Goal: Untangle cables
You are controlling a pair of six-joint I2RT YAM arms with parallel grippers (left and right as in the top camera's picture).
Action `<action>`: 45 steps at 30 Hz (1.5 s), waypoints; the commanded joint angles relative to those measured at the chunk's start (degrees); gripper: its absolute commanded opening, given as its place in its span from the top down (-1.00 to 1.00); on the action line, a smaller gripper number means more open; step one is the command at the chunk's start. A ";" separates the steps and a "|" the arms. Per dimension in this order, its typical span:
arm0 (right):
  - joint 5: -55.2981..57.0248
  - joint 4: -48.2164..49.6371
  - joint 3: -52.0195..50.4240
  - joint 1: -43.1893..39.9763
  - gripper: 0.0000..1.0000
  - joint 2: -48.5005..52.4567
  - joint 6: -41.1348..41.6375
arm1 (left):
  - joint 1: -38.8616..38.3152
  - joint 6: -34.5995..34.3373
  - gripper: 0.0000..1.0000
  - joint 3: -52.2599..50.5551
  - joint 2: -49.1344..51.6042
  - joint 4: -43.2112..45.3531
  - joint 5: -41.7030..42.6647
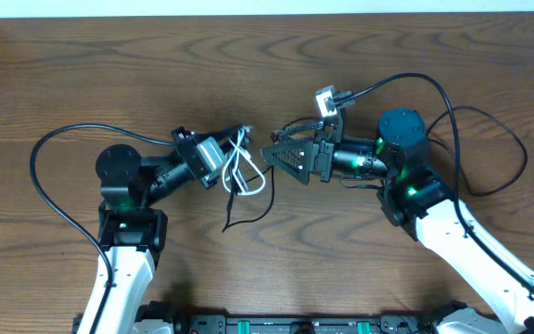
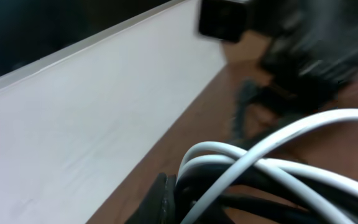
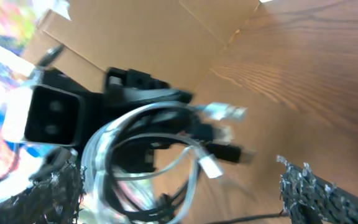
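A tangled bundle of cables (image 1: 247,173), white loops wound with thin black cords, hangs at my left gripper (image 1: 231,160), which is shut on it. A loose black tail (image 1: 248,215) trails toward the front. In the left wrist view the white loops (image 2: 278,155) cross over black cords right at my finger (image 2: 166,200). My right gripper (image 1: 277,158) is open just right of the bundle, its tips facing it. In the right wrist view its jaws (image 3: 185,199) are spread wide, with the bundle (image 3: 135,155) and a white plug (image 3: 210,167) between and ahead of them.
Thick black arm wires loop over the wooden table at the left (image 1: 49,190) and at the right (image 1: 494,153). A white board (image 2: 73,124) runs along the table's far edge. Cardboard (image 3: 142,37) stands beyond the table in the right wrist view.
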 commanded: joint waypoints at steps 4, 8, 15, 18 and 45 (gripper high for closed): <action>1.92 4.24 0.72 3.93 -0.99 0.09 4.74 | -0.11 0.59 0.85 0.81 -0.26 0.92 -11.76; 4.98 4.33 0.72 5.75 -0.94 0.22 3.48 | -0.17 0.59 0.85 0.81 -0.26 0.92 -11.69; 9.55 4.37 0.72 8.63 -0.56 2.03 1.36 | -0.87 0.57 0.85 0.81 -0.20 1.57 -11.72; 10.03 4.37 0.72 9.66 -0.50 2.89 0.92 | -1.79 0.59 0.85 0.81 0.26 2.05 -11.72; 12.85 1.36 0.72 10.99 0.98 4.57 -12.41 | -3.08 0.55 0.70 0.81 1.18 3.67 -13.49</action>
